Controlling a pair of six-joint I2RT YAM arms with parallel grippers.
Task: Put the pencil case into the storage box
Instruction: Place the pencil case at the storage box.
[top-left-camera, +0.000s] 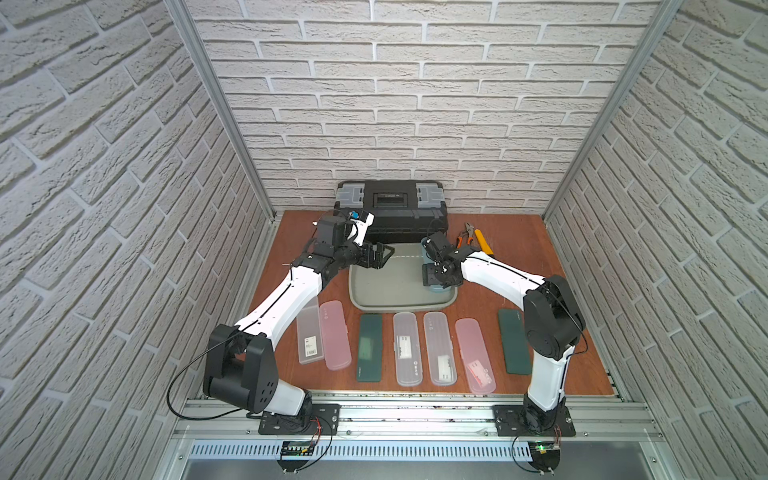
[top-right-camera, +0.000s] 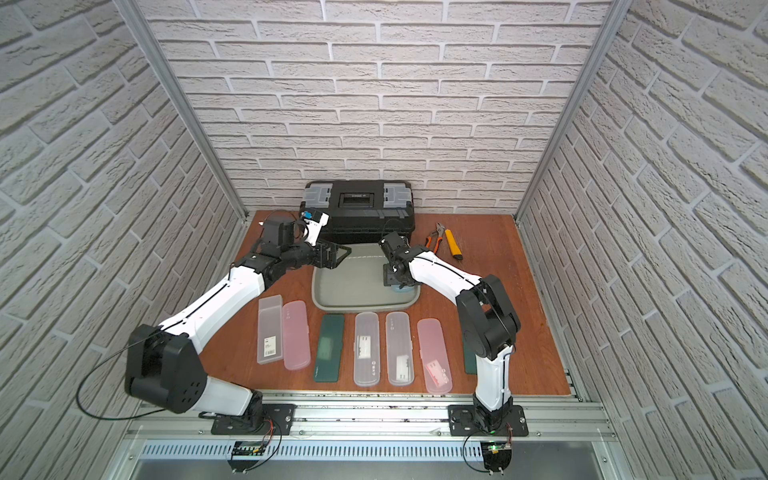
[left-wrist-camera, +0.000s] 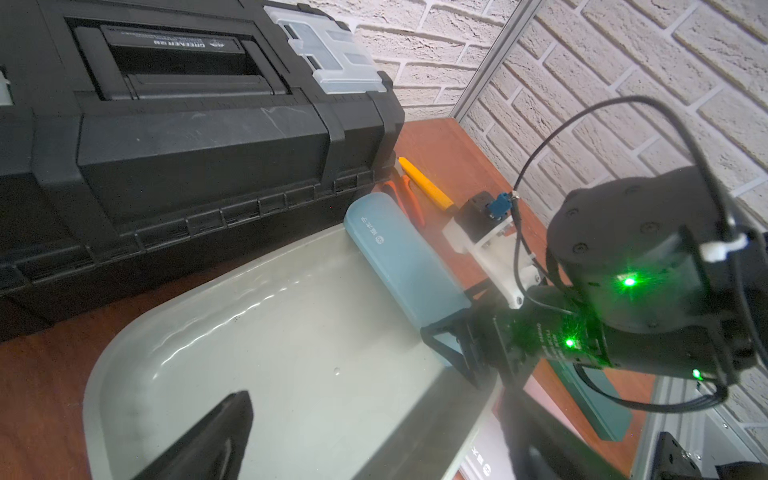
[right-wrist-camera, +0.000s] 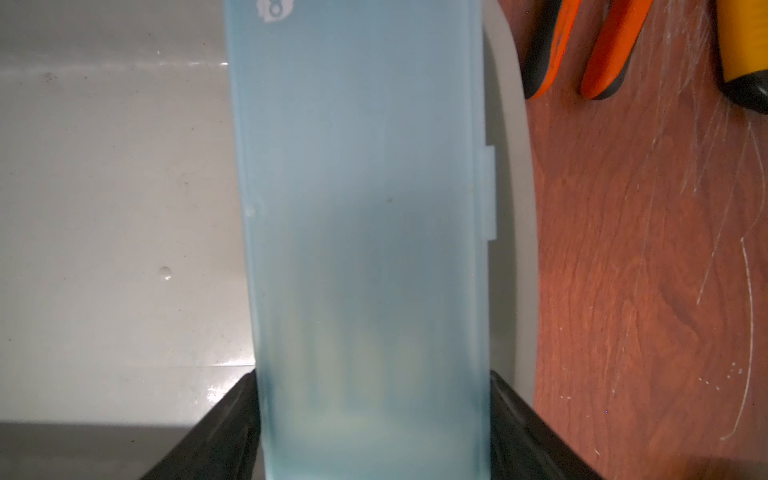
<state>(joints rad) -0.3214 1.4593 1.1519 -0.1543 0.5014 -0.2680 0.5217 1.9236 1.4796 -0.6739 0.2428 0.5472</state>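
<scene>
The storage box (top-left-camera: 386, 286) (top-right-camera: 353, 291) is a shallow grey-green tub in the middle of the table. A light blue translucent pencil case (left-wrist-camera: 399, 257) (right-wrist-camera: 361, 187) lies lengthwise along the box's right wall, its far end above the rear rim. My right gripper (top-left-camera: 438, 282) (right-wrist-camera: 372, 376) is shut on its near end, one finger on each long side. Whether the case touches the box floor (right-wrist-camera: 104, 208) I cannot tell. My left gripper (top-left-camera: 380, 257) (left-wrist-camera: 374, 390) hangs open and empty over the box's rear left corner.
A black toolbox (top-left-camera: 390, 203) stands right behind the box. Orange pliers (top-left-camera: 467, 237) and a yellow knife (top-left-camera: 484, 243) lie at its right. Several clear, pink and dark green pencil cases (top-left-camera: 405, 353) lie in a row in front of the box.
</scene>
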